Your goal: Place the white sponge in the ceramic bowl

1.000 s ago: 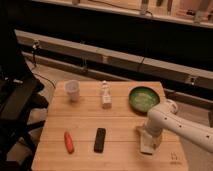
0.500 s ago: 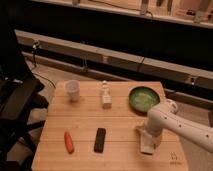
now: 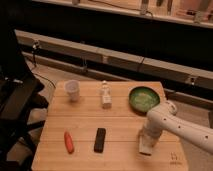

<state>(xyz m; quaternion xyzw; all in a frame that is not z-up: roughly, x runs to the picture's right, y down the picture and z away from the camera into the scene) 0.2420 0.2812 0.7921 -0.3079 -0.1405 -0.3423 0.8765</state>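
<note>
The ceramic bowl (image 3: pixel 143 98), green inside with a dark rim, sits at the back right of the wooden table (image 3: pixel 120 125). My white arm comes in from the right and bends down in front of the bowl. My gripper (image 3: pixel 146 141) points down at the table's front right, touching or nearly touching the surface. A pale off-white shape (image 3: pixel 145 148) lies right under its tip. It may be the white sponge, but I cannot separate it from the gripper.
A small white cup (image 3: pixel 72 90) stands at the back left. An upright white figurine-like bottle (image 3: pixel 105 94) is at the back middle. A black bar (image 3: pixel 100 139) and an orange-red carrot-like item (image 3: pixel 68 141) lie at the front left. A dark chair (image 3: pixel 15 100) stands left of the table.
</note>
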